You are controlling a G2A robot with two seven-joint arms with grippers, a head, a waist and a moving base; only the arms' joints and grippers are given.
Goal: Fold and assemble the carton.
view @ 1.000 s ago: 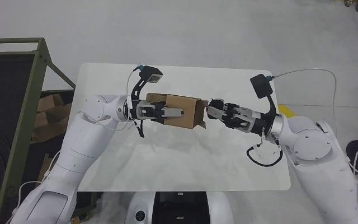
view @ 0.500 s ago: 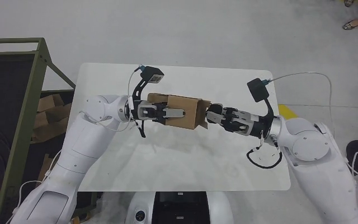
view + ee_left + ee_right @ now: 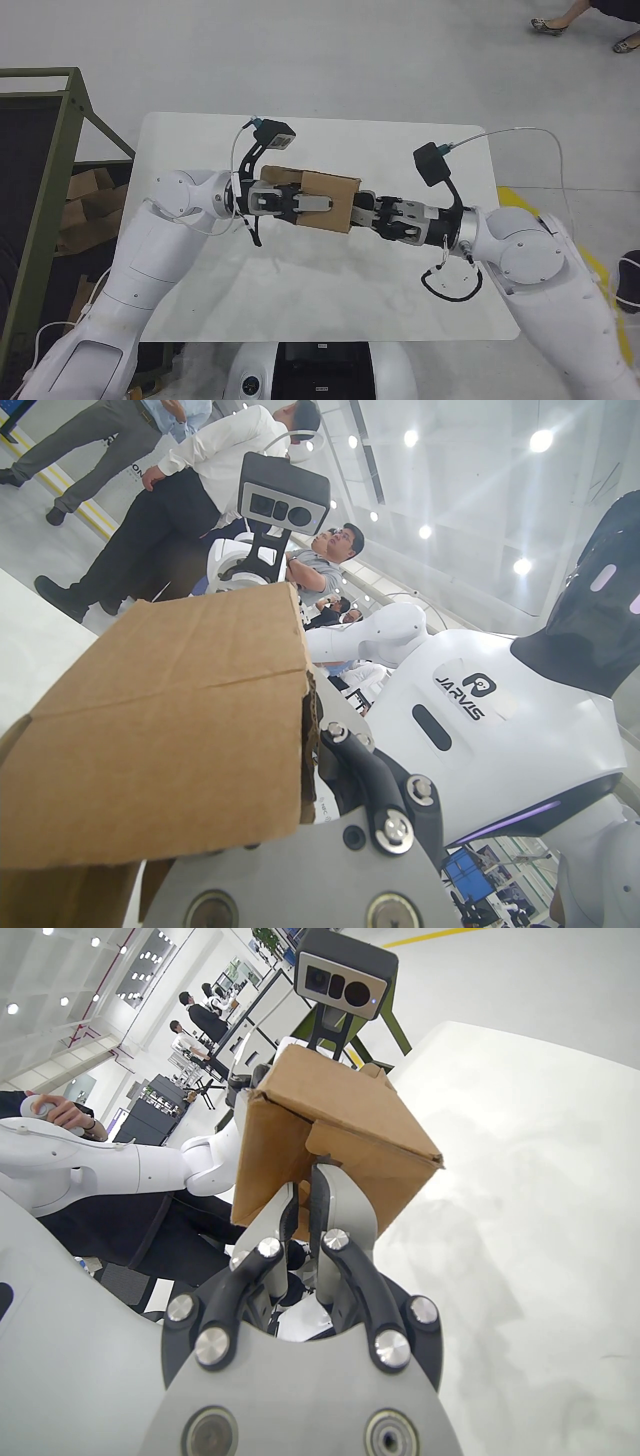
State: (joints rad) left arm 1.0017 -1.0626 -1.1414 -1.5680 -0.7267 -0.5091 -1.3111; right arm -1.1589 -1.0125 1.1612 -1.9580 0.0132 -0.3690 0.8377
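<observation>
Closing in further, the right gripper (image 3: 305,1178), fingers pinched together, noses into the end flap of the carton (image 3: 322,192), clamped above mid-table (image 3: 300,300) by the left gripper (image 3: 305,201); body squared, ends seemingly unfinished.

— Where does the top view look from?
— From high above the table (image 3: 300,290), facing straight down from well back, with the carton (image 3: 322,192) in mid-frame.
— And the wrist views?
— The left wrist camera (image 3: 278,135) looks along the left gripper (image 3: 312,201), very near the carton, tilted up toward the ceiling (image 3: 475,475). The right wrist camera (image 3: 430,165) looks along the right gripper (image 3: 304,1183), also close, facing the opposite way across the table.
— What do they share?
— All three see the carton, and each wrist view catches the other's camera beyond it.
</observation>
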